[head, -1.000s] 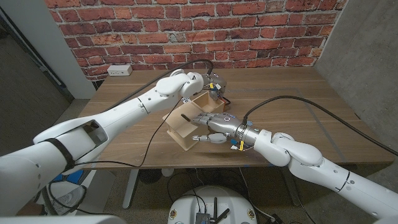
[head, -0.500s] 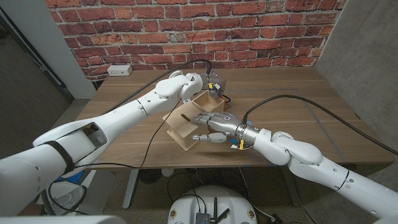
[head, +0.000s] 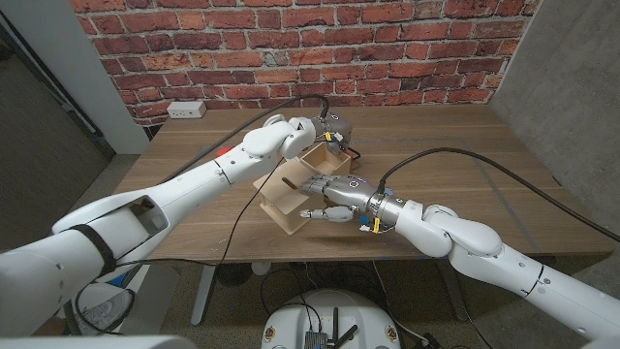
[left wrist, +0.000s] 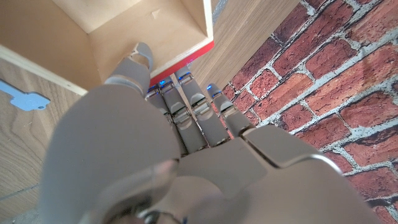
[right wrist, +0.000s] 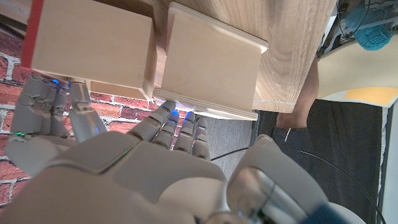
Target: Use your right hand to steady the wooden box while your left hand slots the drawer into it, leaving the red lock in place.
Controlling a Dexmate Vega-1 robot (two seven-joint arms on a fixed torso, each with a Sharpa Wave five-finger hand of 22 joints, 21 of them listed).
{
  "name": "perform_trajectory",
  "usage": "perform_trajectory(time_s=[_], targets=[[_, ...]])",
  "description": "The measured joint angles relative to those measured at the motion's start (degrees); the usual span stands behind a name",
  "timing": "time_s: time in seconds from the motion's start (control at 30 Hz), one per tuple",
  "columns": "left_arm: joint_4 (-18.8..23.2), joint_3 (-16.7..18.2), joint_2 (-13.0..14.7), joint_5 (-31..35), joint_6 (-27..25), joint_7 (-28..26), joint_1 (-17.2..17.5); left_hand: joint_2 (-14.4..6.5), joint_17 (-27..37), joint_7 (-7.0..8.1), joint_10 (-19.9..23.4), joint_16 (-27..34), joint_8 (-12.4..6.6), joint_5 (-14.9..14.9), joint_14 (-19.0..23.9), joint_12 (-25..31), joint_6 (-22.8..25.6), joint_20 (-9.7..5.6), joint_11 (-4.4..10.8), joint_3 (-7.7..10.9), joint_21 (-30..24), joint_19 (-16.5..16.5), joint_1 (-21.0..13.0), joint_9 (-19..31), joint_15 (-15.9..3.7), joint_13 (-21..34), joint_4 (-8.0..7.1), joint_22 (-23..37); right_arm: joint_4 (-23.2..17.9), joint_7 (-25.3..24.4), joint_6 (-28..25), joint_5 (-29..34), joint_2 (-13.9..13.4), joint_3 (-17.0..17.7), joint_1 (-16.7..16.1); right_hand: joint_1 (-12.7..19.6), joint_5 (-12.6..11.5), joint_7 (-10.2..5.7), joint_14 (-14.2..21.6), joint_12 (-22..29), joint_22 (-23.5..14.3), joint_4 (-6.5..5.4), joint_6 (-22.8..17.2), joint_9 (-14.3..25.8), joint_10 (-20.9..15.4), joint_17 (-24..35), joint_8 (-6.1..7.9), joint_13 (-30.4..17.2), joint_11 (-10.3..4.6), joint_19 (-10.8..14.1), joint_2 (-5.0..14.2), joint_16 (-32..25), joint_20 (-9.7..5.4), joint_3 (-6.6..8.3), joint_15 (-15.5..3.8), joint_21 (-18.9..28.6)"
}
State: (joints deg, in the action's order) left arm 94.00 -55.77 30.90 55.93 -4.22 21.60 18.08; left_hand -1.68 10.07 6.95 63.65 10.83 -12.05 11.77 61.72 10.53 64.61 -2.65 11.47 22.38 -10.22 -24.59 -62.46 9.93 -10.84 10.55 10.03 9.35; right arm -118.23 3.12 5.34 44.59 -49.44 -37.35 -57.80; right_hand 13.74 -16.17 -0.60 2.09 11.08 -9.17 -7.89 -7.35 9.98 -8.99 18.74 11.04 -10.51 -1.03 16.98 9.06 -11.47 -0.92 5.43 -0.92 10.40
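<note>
From the head view, we are seeing our right hand [head: 325, 190] resting against the pale wooden box [head: 289, 199] mid-table, while our left hand [head: 325, 131] is gripping the open-topped pale wooden drawer [head: 315, 160], its end just at the box mouth.

The left wrist view is showing the fingers [left wrist: 186, 106] curling over the drawer's red-edged wall [left wrist: 186, 59].

In the right wrist view, drawer [right wrist: 93, 46] and box [right wrist: 211, 65] are lying just beside each other, so we are judging the sliding-in as mostly left to do.

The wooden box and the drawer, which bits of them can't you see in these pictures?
- Head view: the far end of the drawer and its red front panel are behind the left hand.
- Head view: the wooden box side facing the right hand is covered by its fingers.
- Left wrist view: the drawer is cut off by the picture edge; the hand's back hides its near wall.
- Right wrist view: both wooden pieces show only outer faces; how far the drawer is in cannot be told.
</note>
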Motion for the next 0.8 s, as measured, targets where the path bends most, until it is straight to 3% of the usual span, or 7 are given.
perform_trajectory(time_s=[0.8], targets=[[-0.49, -0.08, -0.41, -0.06, -0.49, -2.12, 0.5, -0.1, 0.08, -0.05, 0.15, 0.2, -0.01, 0.13, 0.43, 0.0, -0.04, 0.21, 0.16, -0.01, 0.0, -0.21, 0.09, 0.0, -0.22, -0.16, 0.01, 0.0, 0.04, -0.15, 0.04, -0.65, -0.27, 0.14, -0.28, 0.0, 0.0, 0.0, 0.0, 0.0, -0.02, 0.0, 0.0, 0.0, 0.0, 0.0, 0.0, 0.0, 0.0, -0.01, 0.0, 0.0, 0.01, 0.0, 0.0, -0.08]])
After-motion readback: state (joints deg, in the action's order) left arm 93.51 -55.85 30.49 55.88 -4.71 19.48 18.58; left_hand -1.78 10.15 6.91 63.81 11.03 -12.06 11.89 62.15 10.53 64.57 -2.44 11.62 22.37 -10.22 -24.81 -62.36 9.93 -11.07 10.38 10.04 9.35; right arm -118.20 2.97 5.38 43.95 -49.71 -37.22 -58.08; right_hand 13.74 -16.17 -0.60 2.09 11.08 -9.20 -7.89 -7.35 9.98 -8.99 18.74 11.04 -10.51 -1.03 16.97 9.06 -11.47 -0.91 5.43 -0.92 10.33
